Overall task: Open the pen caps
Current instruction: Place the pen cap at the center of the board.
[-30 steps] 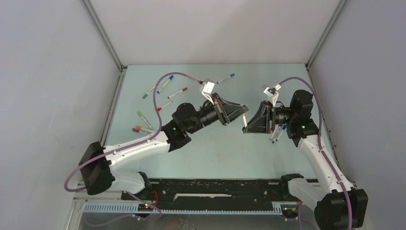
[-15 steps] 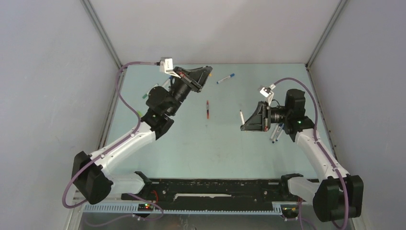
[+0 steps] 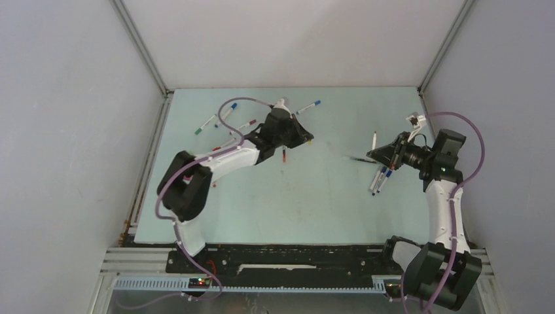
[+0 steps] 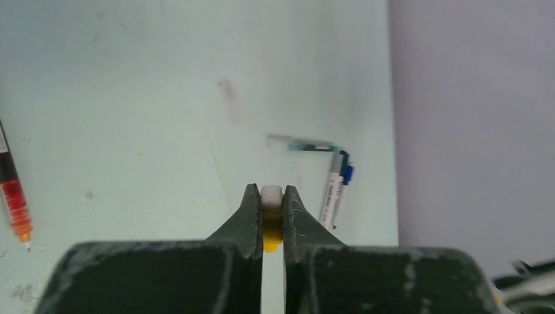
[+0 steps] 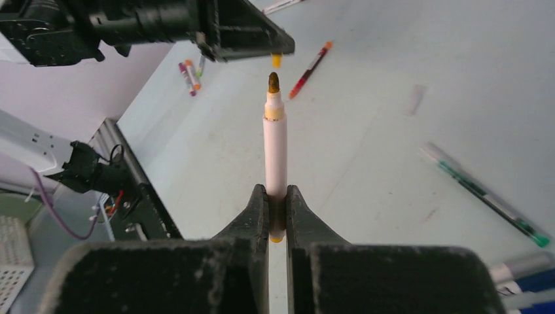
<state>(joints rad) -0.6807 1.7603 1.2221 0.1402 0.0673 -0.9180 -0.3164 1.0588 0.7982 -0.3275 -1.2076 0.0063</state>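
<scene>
Two grips | left tool [image 4: 273, 197] pinches stubby yellow cap [image 4: 271, 193] | right tool [image 5: 277, 196] pinches slim white barrel [image 5: 275, 147]

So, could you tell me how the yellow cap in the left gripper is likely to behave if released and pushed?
The yellow cap, pinched in the left gripper, is tiny and stubby, so it is probably very light. It looks round and smooth, so it may roll when pushed. It is likely rigid plastic and unlikely to bend.

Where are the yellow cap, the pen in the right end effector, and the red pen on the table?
yellow cap [image 5: 277, 61], right wrist view, its protruding end.
uncapped pen [image 5: 275, 147], right wrist view, white barrel.
red pen [image 4: 13, 196], left wrist view, red section.
</scene>
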